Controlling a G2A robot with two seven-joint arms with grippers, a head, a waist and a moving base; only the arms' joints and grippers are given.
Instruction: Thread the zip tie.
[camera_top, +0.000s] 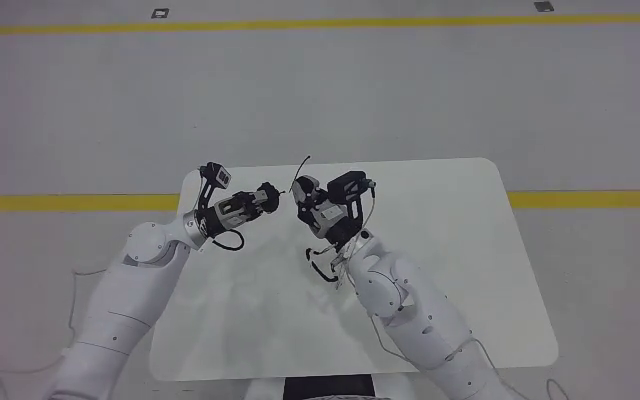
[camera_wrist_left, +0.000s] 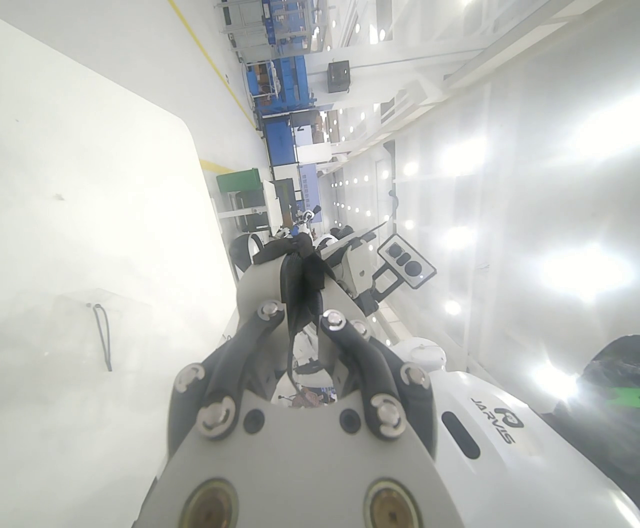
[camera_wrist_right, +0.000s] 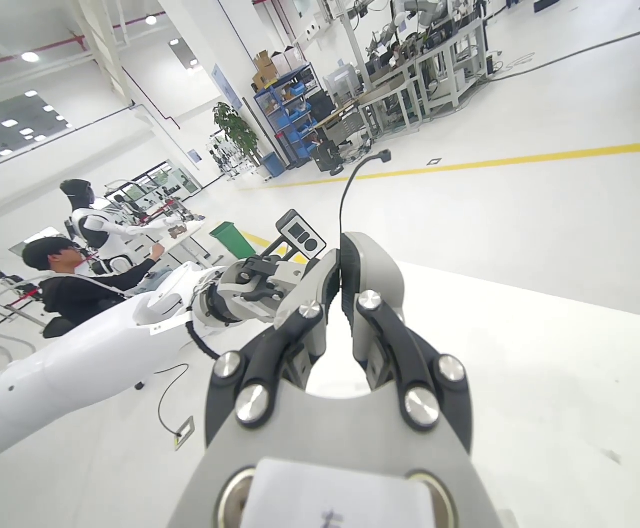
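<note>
Right claw with zip tie near table edge

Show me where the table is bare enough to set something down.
Freest: the broad stretch of table between the right arm and the edge on its outer side. A smaller patch lies between the two arms, nearer the robot. Crowded: near the far edge, where the left gripper and right gripper sit close together, zip tie sticking up.

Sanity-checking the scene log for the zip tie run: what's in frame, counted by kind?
Zip tie: 1, black, pinched in the right gripper
Grippers: 2, left gripper and right gripper
Table: 1, white
Total: 4
</note>
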